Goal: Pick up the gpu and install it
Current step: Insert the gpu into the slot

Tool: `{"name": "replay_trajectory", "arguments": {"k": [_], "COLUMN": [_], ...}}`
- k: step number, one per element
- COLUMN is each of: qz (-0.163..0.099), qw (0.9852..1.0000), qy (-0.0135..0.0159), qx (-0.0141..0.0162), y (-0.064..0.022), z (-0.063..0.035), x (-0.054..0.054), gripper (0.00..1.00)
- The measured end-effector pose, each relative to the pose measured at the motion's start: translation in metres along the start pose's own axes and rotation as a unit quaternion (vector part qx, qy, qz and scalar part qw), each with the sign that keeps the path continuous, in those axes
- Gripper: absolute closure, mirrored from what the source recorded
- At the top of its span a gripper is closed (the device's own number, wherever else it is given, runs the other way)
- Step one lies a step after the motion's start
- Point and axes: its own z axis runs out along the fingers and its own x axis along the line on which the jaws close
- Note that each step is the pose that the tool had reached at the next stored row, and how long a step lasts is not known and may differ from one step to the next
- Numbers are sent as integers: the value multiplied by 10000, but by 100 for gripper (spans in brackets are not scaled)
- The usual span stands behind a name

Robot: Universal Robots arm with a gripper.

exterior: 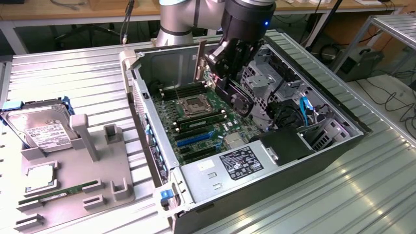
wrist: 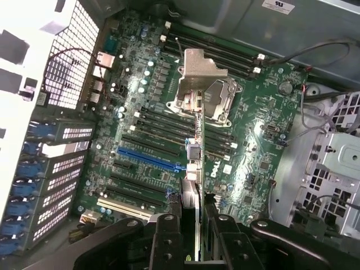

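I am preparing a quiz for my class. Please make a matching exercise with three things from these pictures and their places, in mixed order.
Things:
1 gpu
2 hard drive
3 blue slot

Places:
a on the motherboard
b in the shut gripper
c in a blue frame beside the computer case

Pairs: 1-b; 2-c; 3-a
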Motion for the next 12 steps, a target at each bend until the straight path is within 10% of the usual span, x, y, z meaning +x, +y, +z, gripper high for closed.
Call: {"name": "replay_trajectory", "arguments": {"k": [12], "qz": [-234], "qw": [9997], "qy": [8], "qx": [-6], "y": [0], "z": [0], "x": [0], "gripper": [74]}}
